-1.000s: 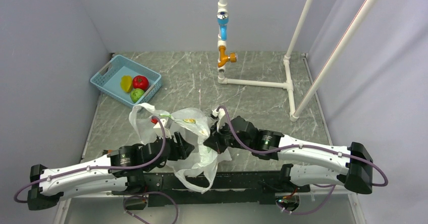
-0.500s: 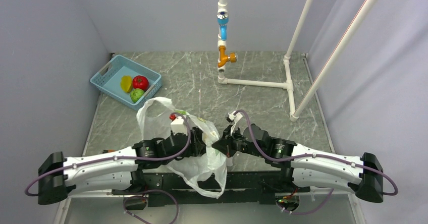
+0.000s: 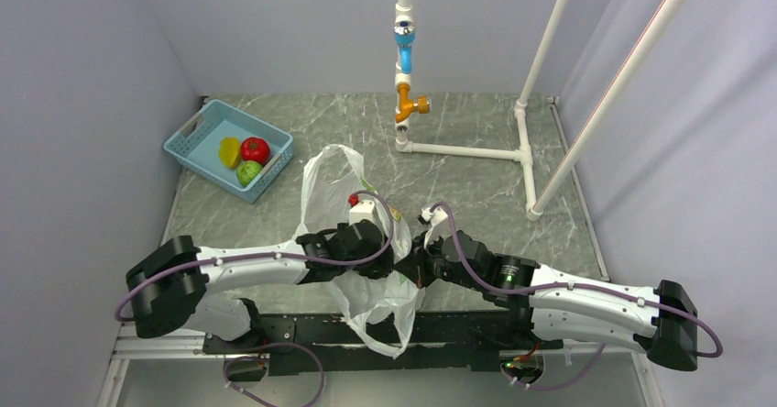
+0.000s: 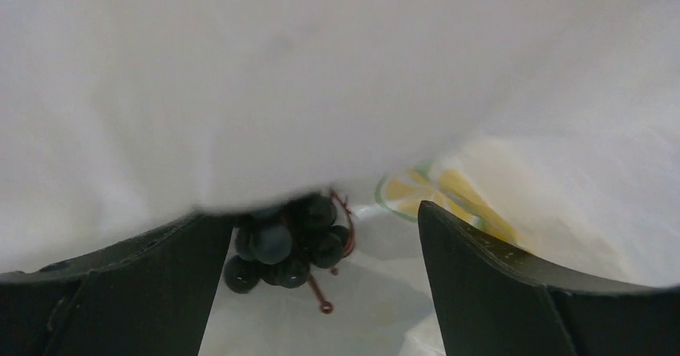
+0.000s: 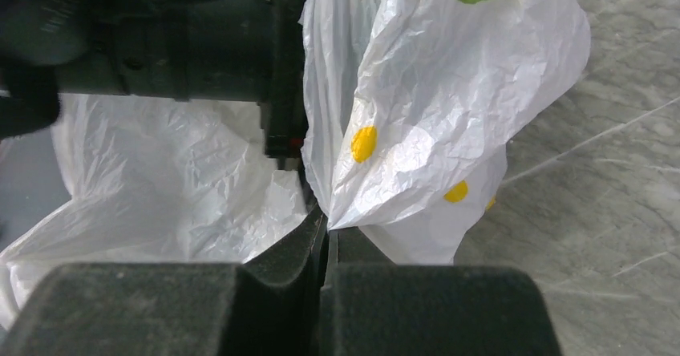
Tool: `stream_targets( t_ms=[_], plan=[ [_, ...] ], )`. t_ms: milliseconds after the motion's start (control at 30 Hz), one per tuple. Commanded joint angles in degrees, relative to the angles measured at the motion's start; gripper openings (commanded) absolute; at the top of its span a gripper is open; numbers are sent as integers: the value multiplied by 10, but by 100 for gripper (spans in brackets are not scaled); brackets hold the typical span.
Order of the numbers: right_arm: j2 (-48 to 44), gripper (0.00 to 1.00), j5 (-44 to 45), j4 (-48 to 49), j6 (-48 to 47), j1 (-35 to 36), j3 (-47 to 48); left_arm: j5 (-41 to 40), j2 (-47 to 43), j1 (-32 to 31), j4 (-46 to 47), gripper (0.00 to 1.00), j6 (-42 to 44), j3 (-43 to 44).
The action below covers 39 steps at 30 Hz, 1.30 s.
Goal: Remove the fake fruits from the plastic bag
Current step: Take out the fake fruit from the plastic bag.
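Down near the middle of the overhead view, the right gripper (image 5: 325,244) is pinched tight on the plastic bag (image 3: 330,173). The left gripper (image 4: 325,312) is inside it, jaws spread wide, with the dark grape bunch (image 4: 289,244) between its fingers (probably the last fruit, I'd guess). Next up: close on the grapes and lift them out.

You are looking down from high behind the near edge over the table (image 3: 458,178), while the left wrist camera is staring forward at close range into the plastic bag (image 3: 380,302) and the right one sees its outside and the table.
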Motion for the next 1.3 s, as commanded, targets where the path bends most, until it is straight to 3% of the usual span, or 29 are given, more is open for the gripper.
stream_targets(
  t_ms=[0,100,200,333,667,933,1267],
  plan=[
    [-16,0,-1,34,9,4,3,-21,35,0,-5,90,7,22],
    [-15,0,2,31,9,4,3,-25,58,0,-8,82,7,15],
    [-15,0,4,29,10,4,2,-20,75,0,1,66,3,2],
    [-13,0,6,26,9,4,3,-11,80,-1,1,56,4,-1],
    [0,0,8,24,8,4,-2,-6,-40,0,-63,24,47,52],
    [9,0,37,6,6,3,3,7,-149,0,-91,14,38,45],
    [29,0,63,-9,9,3,20,26,-257,-1,-120,11,37,48]
  ],
)
